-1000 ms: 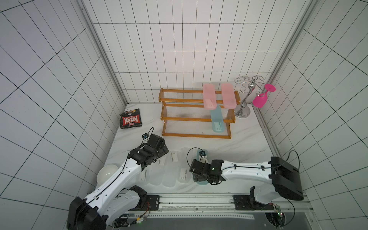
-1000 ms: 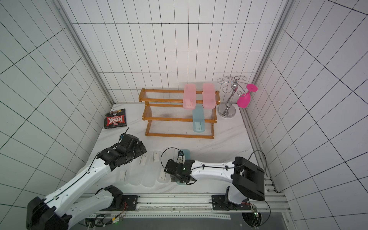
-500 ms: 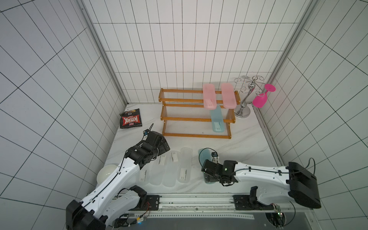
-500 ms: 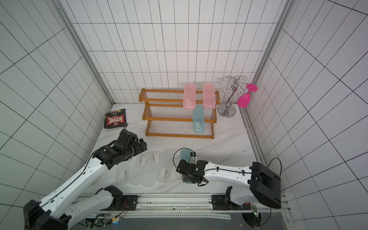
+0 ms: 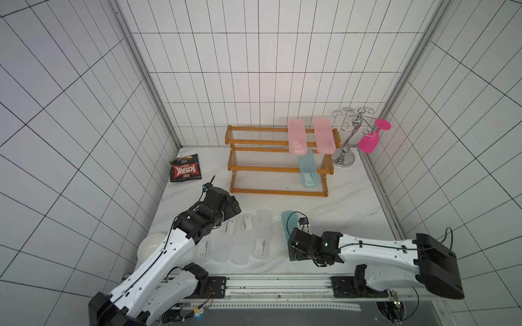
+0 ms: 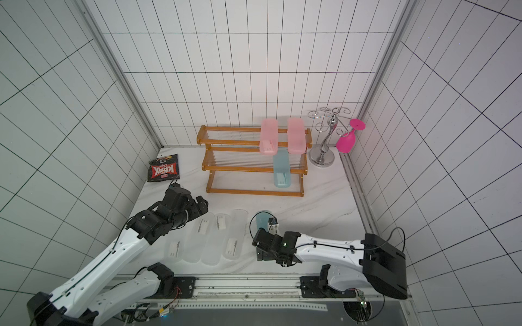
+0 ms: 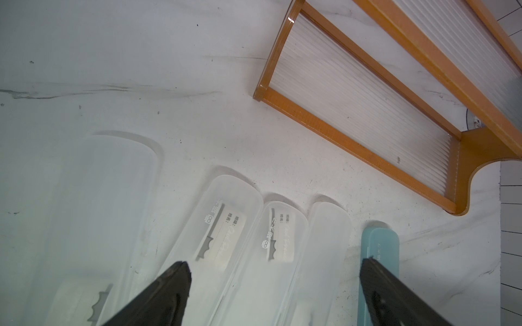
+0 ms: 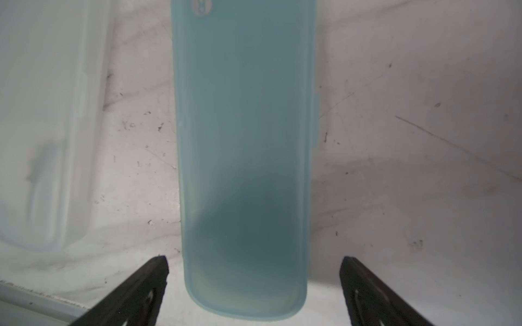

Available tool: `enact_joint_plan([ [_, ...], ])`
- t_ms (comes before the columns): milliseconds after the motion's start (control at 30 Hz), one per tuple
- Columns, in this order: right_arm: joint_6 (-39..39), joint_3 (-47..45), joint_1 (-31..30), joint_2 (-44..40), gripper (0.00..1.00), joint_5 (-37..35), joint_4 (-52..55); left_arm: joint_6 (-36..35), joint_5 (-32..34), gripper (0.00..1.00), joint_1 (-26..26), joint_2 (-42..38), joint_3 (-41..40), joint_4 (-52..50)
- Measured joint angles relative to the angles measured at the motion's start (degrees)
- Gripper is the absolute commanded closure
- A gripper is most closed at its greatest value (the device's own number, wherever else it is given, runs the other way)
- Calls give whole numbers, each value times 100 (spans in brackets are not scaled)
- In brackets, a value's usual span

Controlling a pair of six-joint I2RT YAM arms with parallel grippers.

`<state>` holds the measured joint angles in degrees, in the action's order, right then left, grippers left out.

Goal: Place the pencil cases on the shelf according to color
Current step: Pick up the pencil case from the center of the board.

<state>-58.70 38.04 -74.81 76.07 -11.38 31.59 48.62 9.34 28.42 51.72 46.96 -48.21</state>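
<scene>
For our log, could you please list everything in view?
pink pencil cases: two, pink, top shelf tier
shelved teal pencil case: one, teal, middle tier
loose teal pencil case: one, teal, table front
clear pencil cases: four, frosted, table front
shelf: one, orange, table back
cup stand: one, chrome, back right
goblet: one, magenta, on the stand
snack bag: one, black-red, back left
round object: one, white, front left edge
table: one, white marble, beneath all
left gripper: one, black, open, above clear cases
right gripper: one, black, open, astride loose teal case

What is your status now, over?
Left gripper open by clear cases. Right gripper open, astride teal case on table, not gripped. Nothing between it and shelf.
</scene>
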Motion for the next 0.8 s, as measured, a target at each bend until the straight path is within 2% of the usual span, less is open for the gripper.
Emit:
enact_joint_plan([
  [133,-24,323,-28,704,1,4,79,0,33,2,-2,-184,-101,50],
  [300,-122,450,-83,901,2,-26,149,-4,116,2,-2,-284,-105,85],
  [400,-284,452,-179,925,9,-105,160,-7,153,2,-2,-299,-111,94],
  [633,-647,492,-481,968,34,-382,262,-26,168,2,-2,-297,-114,131],
  [800,-774,715,-634,922,41,-673,817,-70,328,2,-2,-310,-111,181],
])
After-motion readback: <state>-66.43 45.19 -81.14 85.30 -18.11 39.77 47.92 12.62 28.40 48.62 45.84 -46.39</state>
